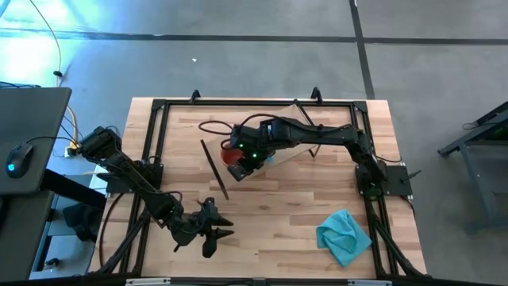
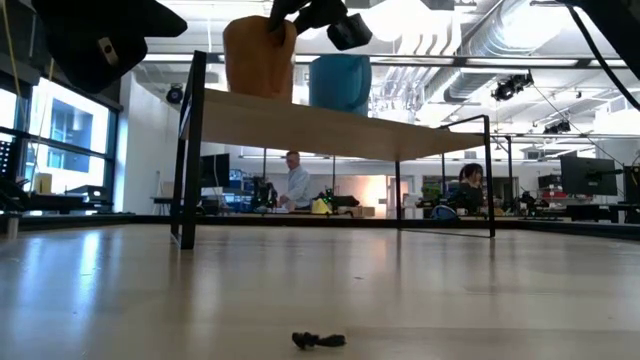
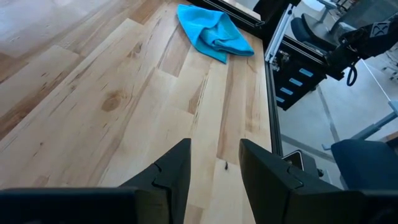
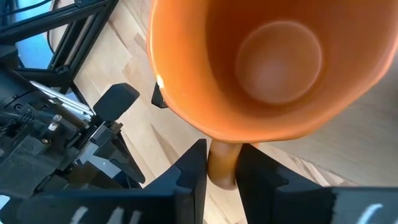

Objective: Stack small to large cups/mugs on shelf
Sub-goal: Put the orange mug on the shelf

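The orange-brown mug stands upright at one end of the shelf, a light-wood board on thin black end frames. The blue mug rests on its base on the board beside it. My right gripper reaches over the shelf and is shut on the orange mug, whose open mouth faces the wrist camera. My left gripper hangs open over bare table near the near edge, touching nothing. The clear cup is not in view. My right gripper pinches the orange mug's handle between its two fingers. It comes from above, pointing down beside the mug's wall. The mug is upright, and in the low view its base looks to be on the shelf board.
A teal cloth lies crumpled on the table toward the near right corner, also in the left wrist view. A small dark scrap lies on the tabletop. A black frame rail runs round the table. People sit in the room behind.
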Action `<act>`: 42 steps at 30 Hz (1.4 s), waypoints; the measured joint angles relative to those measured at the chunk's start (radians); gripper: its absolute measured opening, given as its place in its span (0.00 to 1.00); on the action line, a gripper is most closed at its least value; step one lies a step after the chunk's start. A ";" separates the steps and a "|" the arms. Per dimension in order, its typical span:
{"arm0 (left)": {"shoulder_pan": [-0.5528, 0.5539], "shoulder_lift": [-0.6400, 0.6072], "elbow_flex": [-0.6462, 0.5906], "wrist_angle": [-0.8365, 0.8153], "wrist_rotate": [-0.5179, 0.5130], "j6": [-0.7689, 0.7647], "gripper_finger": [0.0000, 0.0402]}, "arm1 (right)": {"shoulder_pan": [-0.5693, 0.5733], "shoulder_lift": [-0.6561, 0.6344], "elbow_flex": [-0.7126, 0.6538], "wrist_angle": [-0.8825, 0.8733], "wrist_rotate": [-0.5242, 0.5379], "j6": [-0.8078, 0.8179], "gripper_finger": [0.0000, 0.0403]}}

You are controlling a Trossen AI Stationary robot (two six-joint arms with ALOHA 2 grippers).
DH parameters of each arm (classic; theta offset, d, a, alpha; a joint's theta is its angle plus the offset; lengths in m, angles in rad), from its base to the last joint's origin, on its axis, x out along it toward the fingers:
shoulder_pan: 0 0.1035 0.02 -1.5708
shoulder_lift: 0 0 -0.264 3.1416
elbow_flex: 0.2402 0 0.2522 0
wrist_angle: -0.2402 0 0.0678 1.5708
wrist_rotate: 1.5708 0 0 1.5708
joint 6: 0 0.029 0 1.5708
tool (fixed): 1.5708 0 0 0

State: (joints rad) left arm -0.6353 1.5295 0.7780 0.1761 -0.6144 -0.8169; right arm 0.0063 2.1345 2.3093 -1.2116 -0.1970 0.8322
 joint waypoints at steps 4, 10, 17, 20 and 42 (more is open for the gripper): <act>0.000 0.000 0.000 0.000 0.000 0.000 0.31 | 0.000 0.000 0.000 -0.001 0.000 0.000 0.17; 0.000 0.000 0.000 0.000 0.000 0.000 0.31 | 0.000 0.000 0.000 0.005 0.000 0.000 0.18; 0.000 0.000 0.000 0.000 0.000 0.000 0.31 | 0.000 0.006 0.000 0.008 -0.004 0.000 0.18; 0.000 0.000 0.000 0.000 0.000 0.000 0.31 | 0.000 0.022 0.000 0.020 -0.021 -0.003 0.20; 0.000 0.000 0.000 -0.013 0.000 0.000 0.31 | 0.001 0.023 -0.001 0.020 -0.048 -0.003 0.31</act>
State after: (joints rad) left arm -0.6357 1.5291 0.7776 0.1631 -0.6141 -0.8169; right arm 0.0071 2.1573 2.3085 -1.1915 -0.2447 0.8288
